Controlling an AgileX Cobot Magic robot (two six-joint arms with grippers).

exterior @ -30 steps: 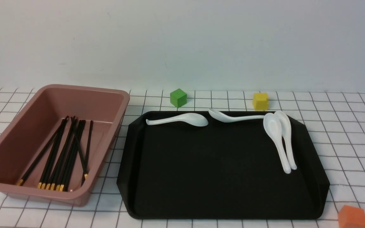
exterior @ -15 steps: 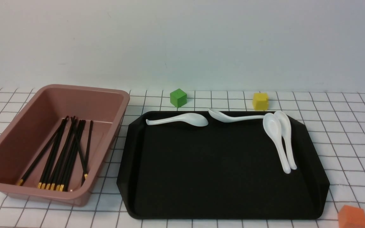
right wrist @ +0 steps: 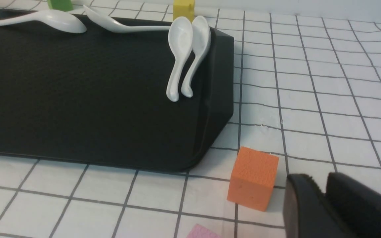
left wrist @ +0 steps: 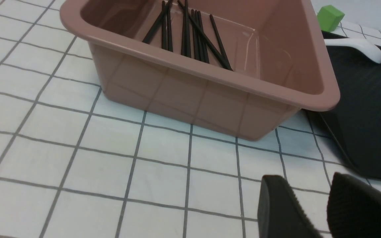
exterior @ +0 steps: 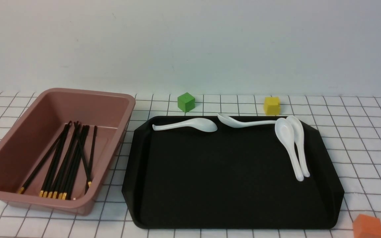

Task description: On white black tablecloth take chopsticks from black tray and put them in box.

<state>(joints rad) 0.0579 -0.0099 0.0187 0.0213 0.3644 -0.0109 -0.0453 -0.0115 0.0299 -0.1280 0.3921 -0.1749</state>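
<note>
my left gripper is a little spread and empty, the box just ahead holding all the chopsticks. my right gripper is nearly pressed together, empty, beside an orange cube and the black tray.

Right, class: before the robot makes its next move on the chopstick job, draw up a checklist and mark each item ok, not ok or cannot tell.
1. Chopsticks all lying inside the box: ok.
2. Black tray free of chopsticks, only white spoons left on it: ok.
3. Left hand empty and parted, low over the tablecloth near the box: ok.
4. Right hand empty; open or shut: cannot tell, the fingers look nearly together.
5. Orange cube clear of the right hand: not ok, it sits close beside it.
6. Box upright on the tablecloth: ok.
</note>
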